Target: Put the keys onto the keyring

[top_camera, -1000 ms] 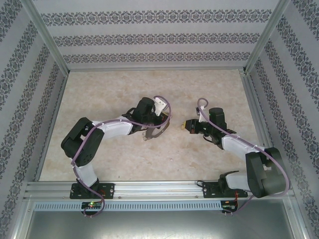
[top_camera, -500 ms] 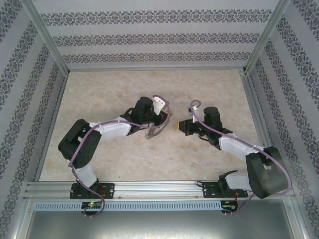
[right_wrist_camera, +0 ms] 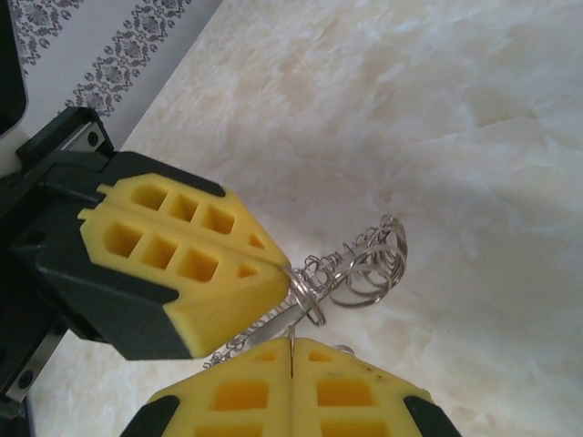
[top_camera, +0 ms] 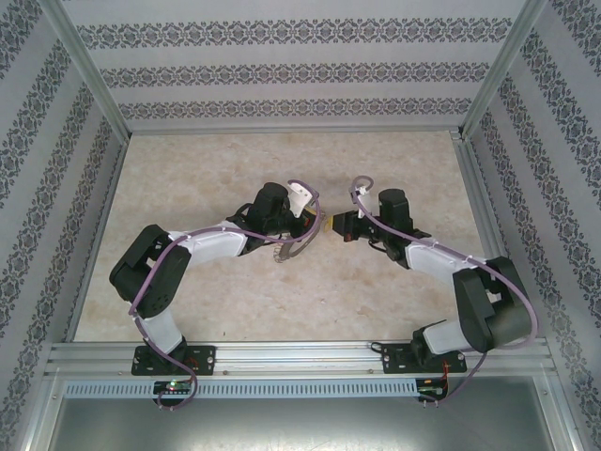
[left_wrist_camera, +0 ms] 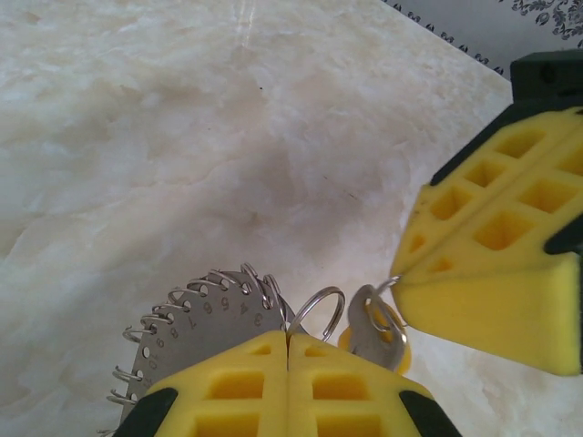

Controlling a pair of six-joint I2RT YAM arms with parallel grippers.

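Here: key (left_wrist_camera: 369,330), yellowish head, grey metal above it, pinched at tip of right gripper (left_wrist_camera: 398,280); jaws pressed together on it. Key sits just beside larger wire loop (left_wrist_camera: 321,305) of keyring (left_wrist_camera: 196,323); cannot tell if they touch. Keyring is a grey numbered plate, its rim fringed with small wire rings, clamped in left gripper (left_wrist_camera: 288,339), jaws tight on its edge. Grippers meet tip to tip, held above middle of table (top_camera: 235,160), well apart from all four edges.
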